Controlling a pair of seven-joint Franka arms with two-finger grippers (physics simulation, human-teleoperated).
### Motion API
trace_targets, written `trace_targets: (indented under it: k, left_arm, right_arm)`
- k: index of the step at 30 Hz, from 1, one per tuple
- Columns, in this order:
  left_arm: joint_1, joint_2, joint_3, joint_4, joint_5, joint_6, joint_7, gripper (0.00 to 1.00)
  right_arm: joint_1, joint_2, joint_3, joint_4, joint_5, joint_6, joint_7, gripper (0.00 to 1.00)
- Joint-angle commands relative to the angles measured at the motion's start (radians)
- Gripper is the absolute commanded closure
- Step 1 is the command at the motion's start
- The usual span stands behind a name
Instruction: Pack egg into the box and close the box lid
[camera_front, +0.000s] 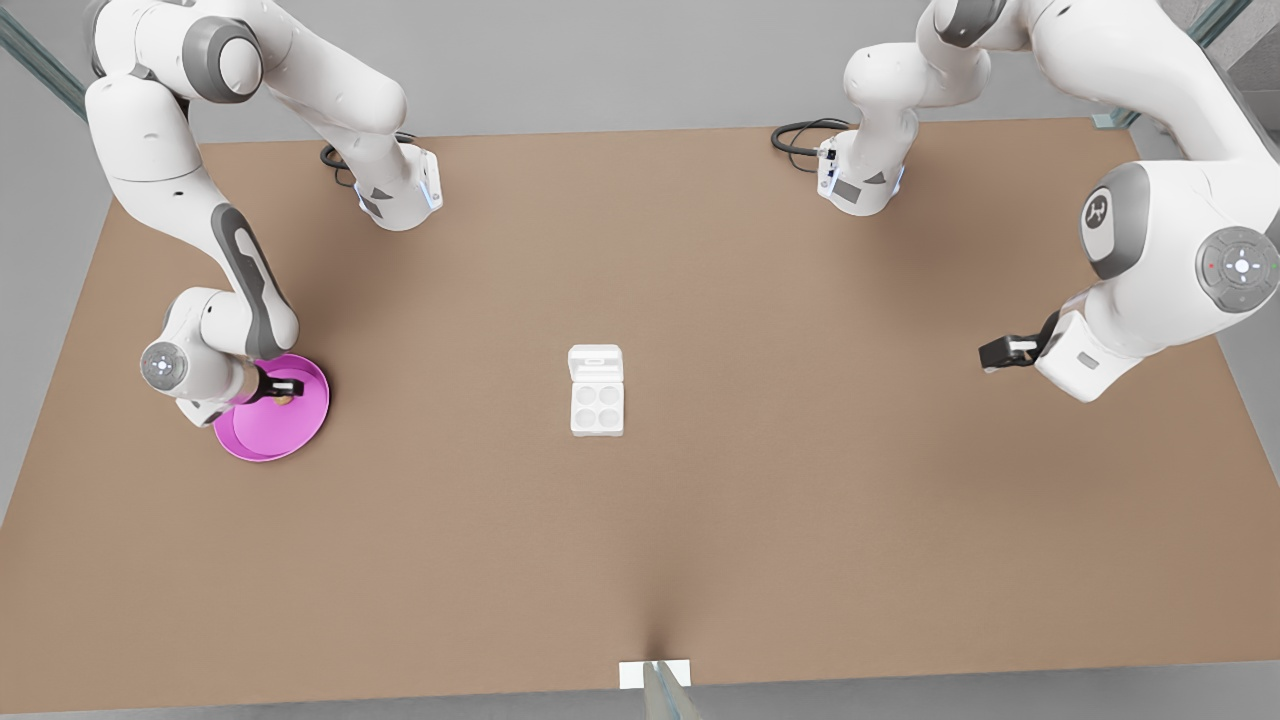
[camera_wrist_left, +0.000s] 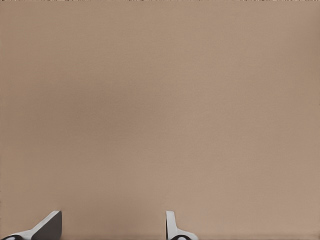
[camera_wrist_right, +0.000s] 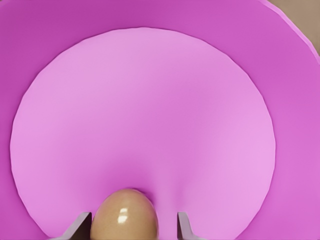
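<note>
Right gripper (camera_wrist_right: 134, 226): fingers (camera_wrist_right: 79, 227) spread wide on either side of the egg (camera_wrist_right: 126, 216), a gap showing only at the right flank, nothing pinched yet. Egg lying on the floor of the pink plate (camera_wrist_right: 150, 125), toward one edge of the flat centre. In the front view, same gripper (camera_front: 284, 389) low over the plate (camera_front: 255, 440) at the left of the tabletop (camera_front: 800, 480), egg (camera_front: 285, 400) just under the fingertips.

Step in hand, by the look of it: taking hold of the egg. Best done by centring so both gaps match, dropping to the widest part of the shell, then closing slowly and gently; smooth oval likely to squirt out of an off-centre or high pinch, or to roll on the plate if 1 finger lands first. Straight lift after that, clear of the plate rim.

Box (camera_front: 597, 405) in the middle of the tabletop, well apart from the plate, 4 cups bare, lid (camera_front: 595, 362) lying open flat on the far side.

Left gripper (camera_front: 1003, 352) waiting at the right, fingers (camera_wrist_left: 50, 226) apart over bare tabletop, holding nothing.
</note>
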Motion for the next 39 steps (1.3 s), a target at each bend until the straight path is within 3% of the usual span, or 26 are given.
trace_targets:
  k: [1,10,33,35,37,39]
  left_arm:
    - [-0.001,0.000,0.000,0.000,0.000,-0.001,0.000,0.00]
    - [-0.001,0.000,0.002,0.005,0.005,0.008,0.001,0.00]
    - [-0.002,0.003,0.005,0.008,0.005,0.006,0.008,0.00]
    - [-0.002,0.003,0.005,0.008,0.005,0.006,0.006,0.00]
    - [-0.002,0.003,0.005,0.008,0.005,0.006,0.000,0.00]
    - [-0.002,-0.008,0.005,0.008,0.005,0.006,-0.003,0.00]
  right_arm:
    - [-0.001,0.000,0.000,0.000,0.000,0.000,0.000,0.37]
    - [-0.007,0.009,0.000,0.012,0.000,0.000,-0.008,0.43]
    - [-0.012,-0.003,0.005,0.034,0.002,-0.009,-0.020,0.44]
    - [0.001,-0.011,0.031,0.055,0.015,-0.014,-0.017,0.44]
    - [0.013,-0.003,0.136,0.101,0.078,-0.020,0.026,0.44]
    - [0.166,-0.002,0.141,0.117,0.169,-0.020,0.101,0.44]
